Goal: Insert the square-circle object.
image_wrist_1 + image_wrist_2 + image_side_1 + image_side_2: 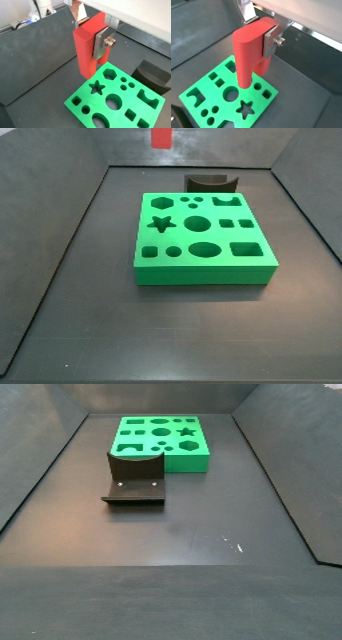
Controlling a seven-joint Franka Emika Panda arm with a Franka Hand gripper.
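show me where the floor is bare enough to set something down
Widest bare floor lies in front of the fixture, toward the near wall. Narrower bare strips flank the green block on both sides. Behind it, the dark grey curved block crowds things. The claw holds the square-circle object above the block.

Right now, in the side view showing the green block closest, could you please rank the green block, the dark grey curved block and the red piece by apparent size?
1. green block
2. dark grey curved block
3. square-circle object, cropped at the edge, so its rank is unsure; a wrist view shows it in the pincer.
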